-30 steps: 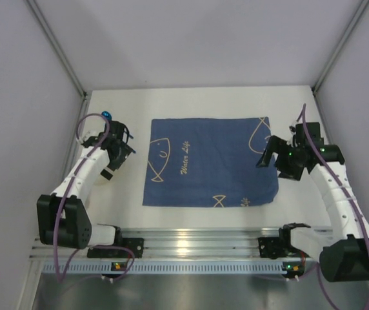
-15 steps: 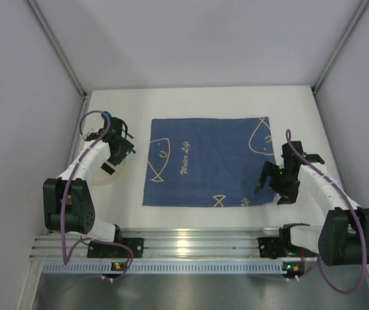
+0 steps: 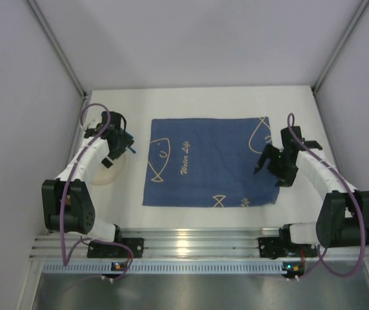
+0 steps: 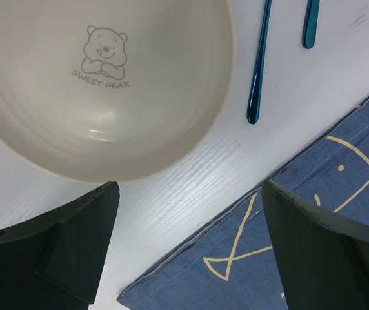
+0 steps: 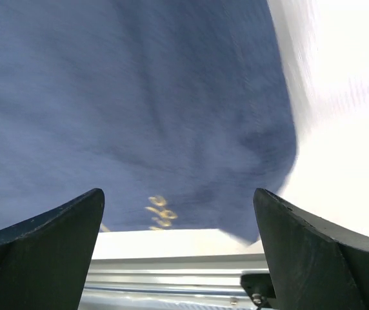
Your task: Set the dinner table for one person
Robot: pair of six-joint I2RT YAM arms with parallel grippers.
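Note:
The white dinner table [image 3: 204, 103] carries a dark blue mat with cream fish drawings [image 3: 210, 161] in its middle. A cream bowl with a bear print [image 4: 107, 84] sits left of the mat, partly under my left arm in the top view [image 3: 115, 172]. Two shiny blue utensil handles [image 4: 257, 71] [image 4: 310, 26] lie between bowl and mat. My left gripper [image 4: 191, 248] is open and empty above the table between the bowl and the mat's corner [image 4: 313, 226]. My right gripper [image 5: 178, 239] is open and empty over the mat's right near part [image 5: 139, 97].
Grey walls close in the table on three sides. A metal rail [image 3: 184, 242] runs along the near edge and shows in the right wrist view [image 5: 171, 278]. White tabletop [image 5: 346, 116] lies right of the mat.
My right gripper dipped toward the near right corner of the mat, and is now low over the mat's right edge. My left gripper shifted slightly toward the back left.

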